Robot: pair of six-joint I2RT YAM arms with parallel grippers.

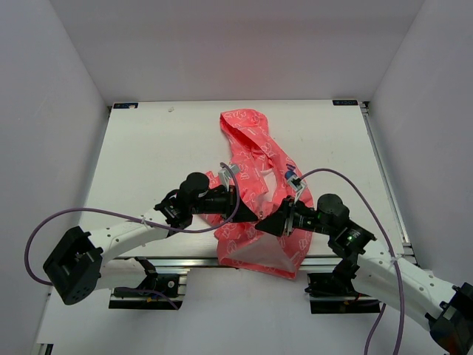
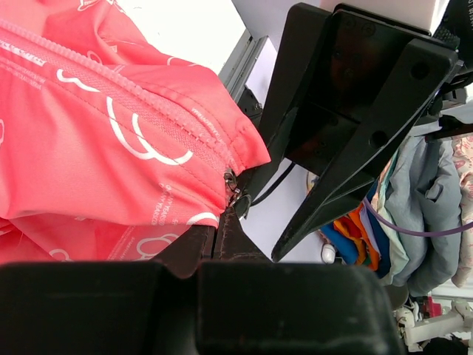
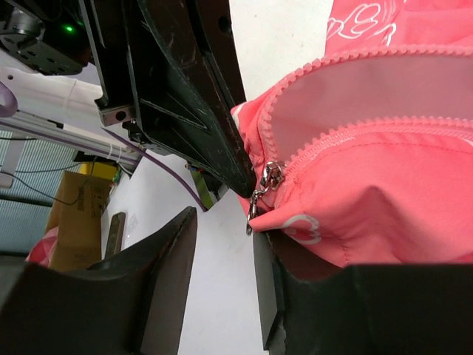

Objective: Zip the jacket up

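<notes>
Both arms reach inward well above the tabletop's (image 1: pixel 148 148) near edge, and their hands meet tip to tip right of its middle. The left hand (image 1: pixel 249 212) is pressed together, pinching the jacket (image 1: pixel 255 159) at its hem corner just beside the zipper slider (image 3: pixel 270 176). The right hand (image 3: pixel 224 229) is spread, with the slider's pull dangling above its gap and one finger under the fabric. The jacket runs in a narrow strip from near the far edge to the near edge, where its hem hangs over. Bare tabletop lies open toward the left and right edges. The white print on the fabric is too small to read.
</notes>
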